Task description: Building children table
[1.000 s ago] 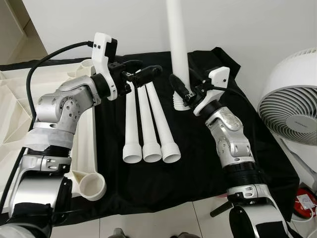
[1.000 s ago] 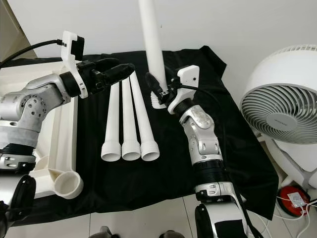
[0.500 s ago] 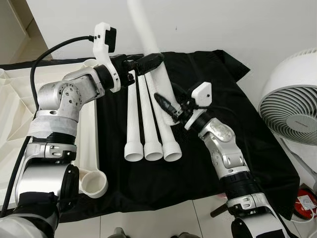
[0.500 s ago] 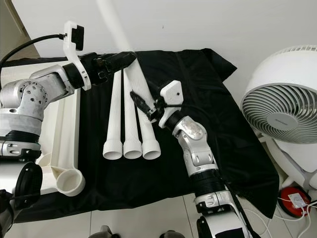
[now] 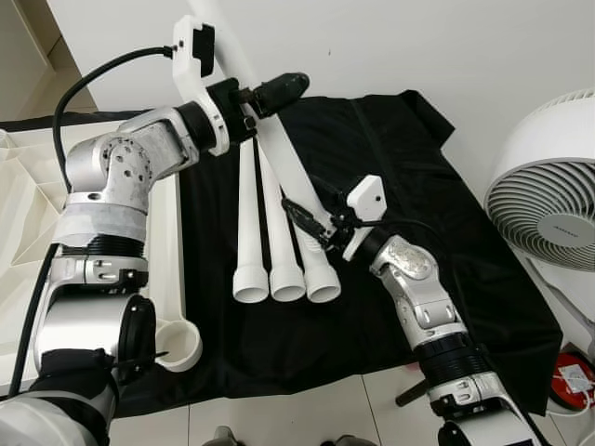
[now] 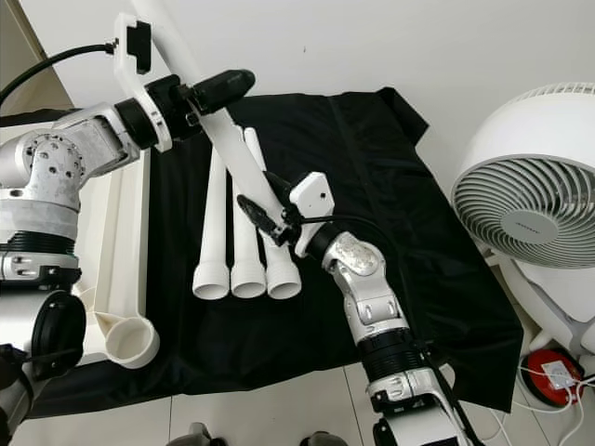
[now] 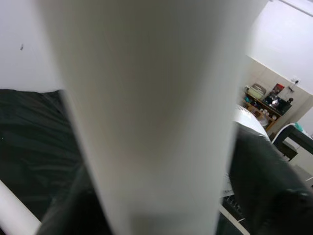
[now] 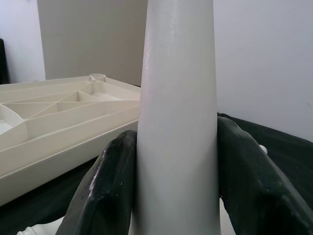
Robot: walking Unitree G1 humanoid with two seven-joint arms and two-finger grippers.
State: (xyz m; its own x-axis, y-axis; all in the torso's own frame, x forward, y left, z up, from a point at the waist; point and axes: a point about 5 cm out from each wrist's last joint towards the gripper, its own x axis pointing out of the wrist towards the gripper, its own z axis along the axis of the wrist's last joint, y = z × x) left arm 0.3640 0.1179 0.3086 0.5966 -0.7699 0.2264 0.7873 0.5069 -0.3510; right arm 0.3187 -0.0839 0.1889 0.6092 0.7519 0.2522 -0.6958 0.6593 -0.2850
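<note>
Nearest, an upturned white tabletop is cut off at the frame edge. Three white legs are laid on a black cloth. Above them a fourth leg is held slanting, clamped low by the right gripper and higher by the left gripper; its top is cropped.

A plain white wall is seen behind the scene. The floor is laid with pale tiles. A black cloth is spread over a table up to the wall. A white fan is stood beside the cloth's right edge, with a small red and white object lying at its foot.
</note>
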